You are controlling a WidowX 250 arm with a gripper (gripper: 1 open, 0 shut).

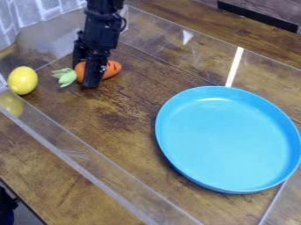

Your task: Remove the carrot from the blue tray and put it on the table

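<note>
The orange carrot (106, 72) with its pale green top (63, 76) lies low over the brown wooden table (129, 114) at the upper left. My black gripper (93, 74) points steeply down and is shut on the carrot's middle. I cannot tell whether the carrot touches the wood. The big round blue tray (231, 138) sits at the right with nothing in it, well apart from the gripper.
A yellow lemon (23, 80) rests at the left edge, close to the carrot's leafy end. Clear acrylic walls (70, 158) run along the table's front and back edges.
</note>
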